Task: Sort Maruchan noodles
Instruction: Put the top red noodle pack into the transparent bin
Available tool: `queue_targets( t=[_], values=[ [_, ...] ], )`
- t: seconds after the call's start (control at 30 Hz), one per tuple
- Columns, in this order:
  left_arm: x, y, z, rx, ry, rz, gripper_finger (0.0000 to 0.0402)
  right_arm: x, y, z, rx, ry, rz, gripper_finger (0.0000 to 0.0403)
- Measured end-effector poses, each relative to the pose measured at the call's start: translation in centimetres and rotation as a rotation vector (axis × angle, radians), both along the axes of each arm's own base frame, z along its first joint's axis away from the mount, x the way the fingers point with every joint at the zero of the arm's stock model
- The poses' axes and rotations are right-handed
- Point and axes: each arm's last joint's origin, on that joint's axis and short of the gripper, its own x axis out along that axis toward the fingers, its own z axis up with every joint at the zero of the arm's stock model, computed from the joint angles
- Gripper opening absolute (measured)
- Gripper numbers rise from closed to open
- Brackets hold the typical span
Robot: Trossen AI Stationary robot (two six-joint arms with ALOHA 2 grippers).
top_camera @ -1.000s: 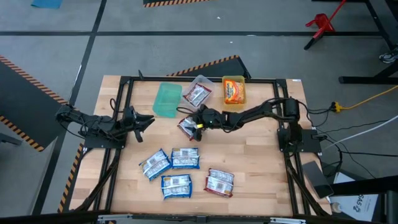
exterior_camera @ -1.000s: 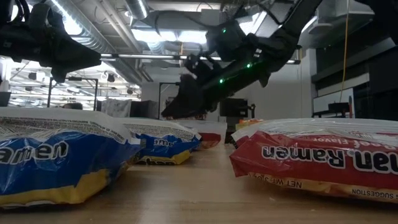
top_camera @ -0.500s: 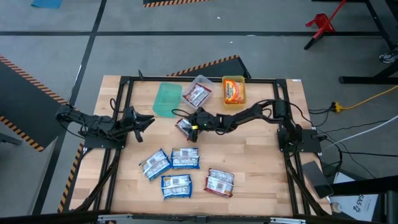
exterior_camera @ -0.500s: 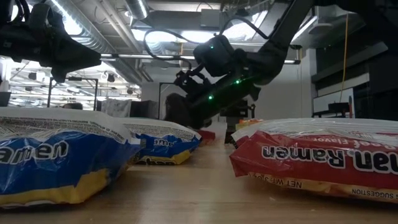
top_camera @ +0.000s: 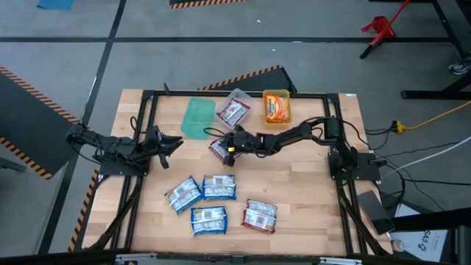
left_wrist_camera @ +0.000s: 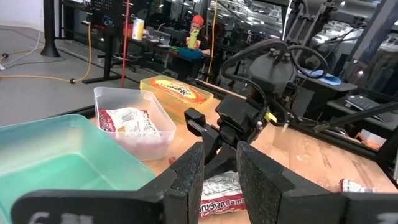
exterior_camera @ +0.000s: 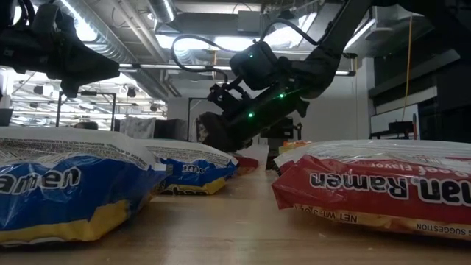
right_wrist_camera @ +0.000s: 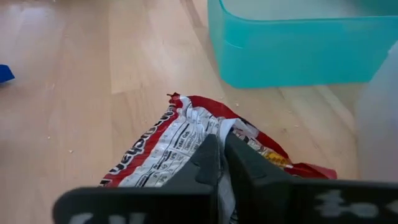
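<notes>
Pinching a red packet (right_wrist_camera: 186,146) by a fold of its wrapper, my right gripper (top_camera: 228,147) reaches low across the middle of the tabletop (top_camera: 309,191), its fingers (right_wrist_camera: 208,163) pressed together on the plastic. The packet lies just in front of the green bin (top_camera: 197,118) and the clear bin (top_camera: 234,109), both lined up along the far edge. I judge the grip is taken at the wrapper's upper side because the packet lies flat and offers no edge to get under.

The clear bin already holds one red packet (left_wrist_camera: 127,119), so I reckon that is where this one belongs. The yellow bin (top_camera: 277,107) beside it holds an orange packet (left_wrist_camera: 180,90).

Toward the near edge wait three blue packets (top_camera: 202,197) and another red one (top_camera: 260,215).

My left gripper (top_camera: 168,143) hovers near the left edge, jaws slightly parted and empty, out of the way.
</notes>
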Motion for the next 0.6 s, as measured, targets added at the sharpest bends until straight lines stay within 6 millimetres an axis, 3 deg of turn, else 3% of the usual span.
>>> queue_targets(
  t=[0.6],
  values=[
    [0.0,0.0,0.0,0.000,0.001,0.000,0.0090,-0.8,0.3,6.3,-0.040,-0.079,0.042,0.0001]
  ],
)
